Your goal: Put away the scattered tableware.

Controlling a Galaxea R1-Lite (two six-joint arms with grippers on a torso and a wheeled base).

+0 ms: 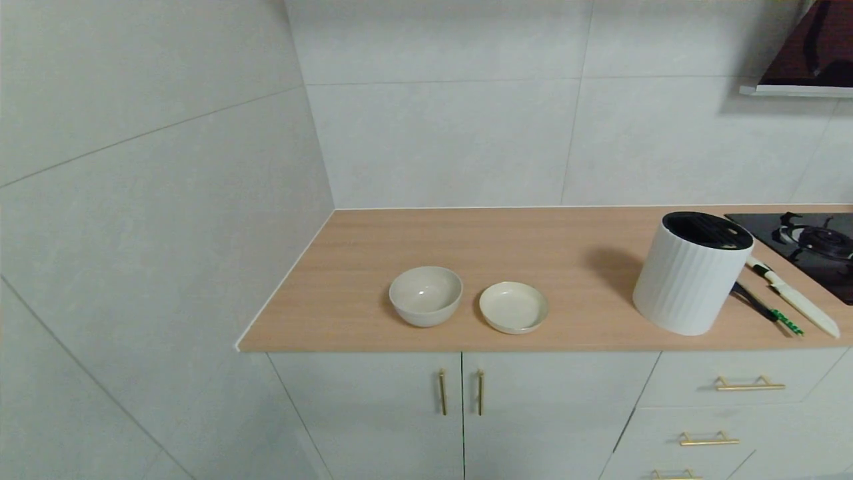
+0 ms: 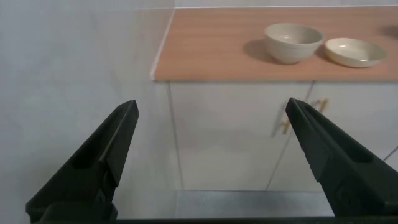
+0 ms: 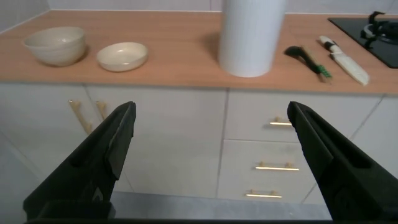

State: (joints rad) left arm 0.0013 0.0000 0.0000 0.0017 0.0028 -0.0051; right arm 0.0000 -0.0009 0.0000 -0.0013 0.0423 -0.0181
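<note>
**Grippers.** The left gripper [image 2: 211, 165] has its jaws spread wide and holds nothing. It sits back from the counter [image 1: 533, 247], facing the cabinet doors [image 1: 373, 407]. The right gripper [image 3: 211, 162] is likewise spread and empty, facing the drawers [image 1: 726, 400]. Both are well apart from the tableware.

**Tableware.** The bowl [image 1: 425, 295] stands upright near the front edge of the counter. The shallow dish [image 1: 513, 307] sits just beside it on the right, not touching. Farther right stands a white ribbed holder [image 1: 690, 273] with a dark slotted top. To its right, near the hob [image 1: 810, 243], a dark utensil [image 1: 766, 310] and a pale knife [image 1: 796, 303] lie flat.

**Handling.** Bowl and dish appear to be glazed ceramic, so expect them to be rigid, moderately heavy, slippery and breakable.

- **Bowl:** pinch the wall at the rim, one finger inside and one outside.
- **Dish:** the low rim gives little purchase, so grip its near edge and lift level.
- **Knife and utensil:** both are probably light, so take each by the handle.
</note>
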